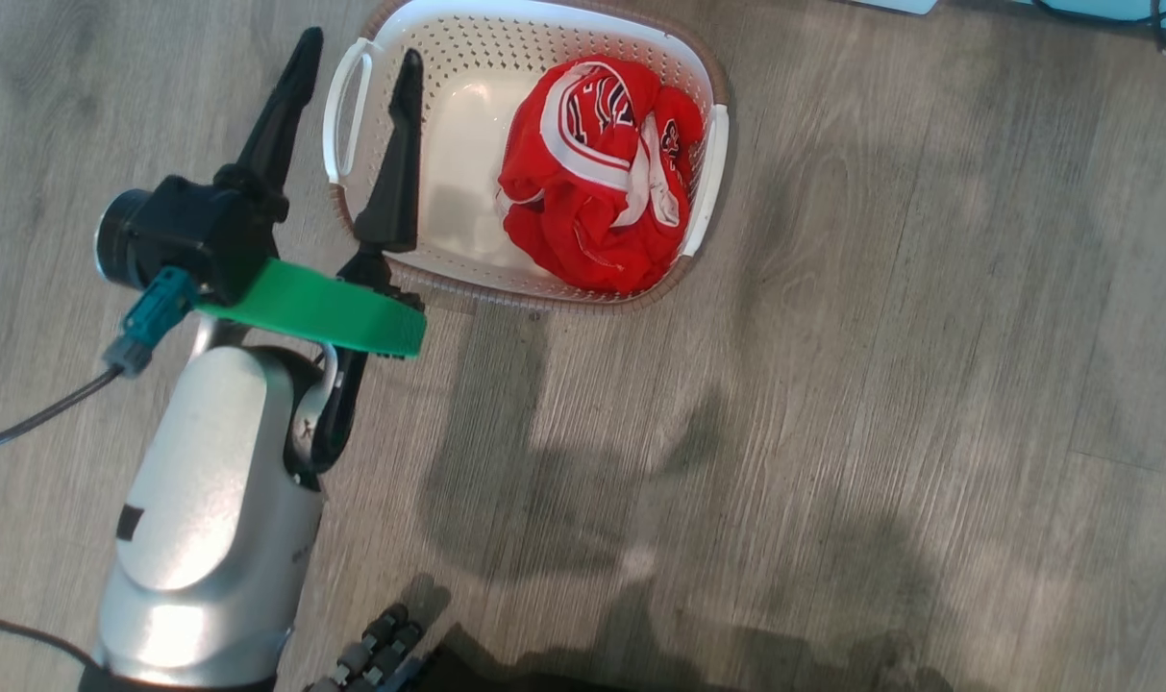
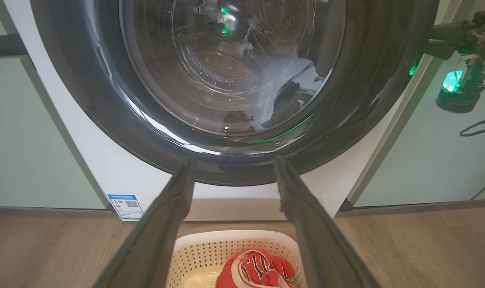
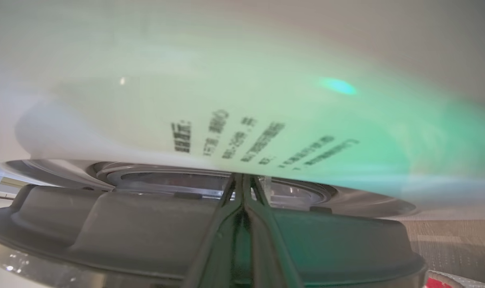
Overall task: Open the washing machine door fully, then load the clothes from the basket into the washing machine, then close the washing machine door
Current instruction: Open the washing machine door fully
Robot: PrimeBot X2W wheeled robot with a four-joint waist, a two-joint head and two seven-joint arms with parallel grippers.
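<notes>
Clothes (image 1: 592, 173), one red garment w/ white stripes, lay bunched in the basket (image 1: 467, 48), toward its right half, leaving the left half of the bottom bare. The basket sat on the wood floor (image 1: 880, 384) just in front of the washing machine (image 2: 118, 168), prob. so the lift from basket to drum would be short.

In the left wrist view the washing machine door (image 2: 234, 80) stood across the opening, black rim & glass bowl facing out. Whether it was latched or a bit ajar couldn't be told from that angle.

The right end effector (image 3: 243, 180) had its fingers pressed together, closed on nothing visible. Its tips were pushed in over a grey moulded rim, w/ a steel ring and a blurred white printed surface just above. It was likely wedged at the door's edge to swing it out, i.e. the closed fingers served as a hook, not a clamp. The left wrist view showed a dark arm at the door's right edge, which fits that.

The left end effector (image 1: 359, 50) hung over the basket's left end near a white handle (image 1: 347, 106), jaws spread wide, empty, clear of the garment. It looked pre-positioned for the pick once the door was out of the way.

Step in hand, as judged: door opening; loading & closing not yet done. Risk: the door's swing could meet the left arm or the basket, as both sat close in front.
</notes>
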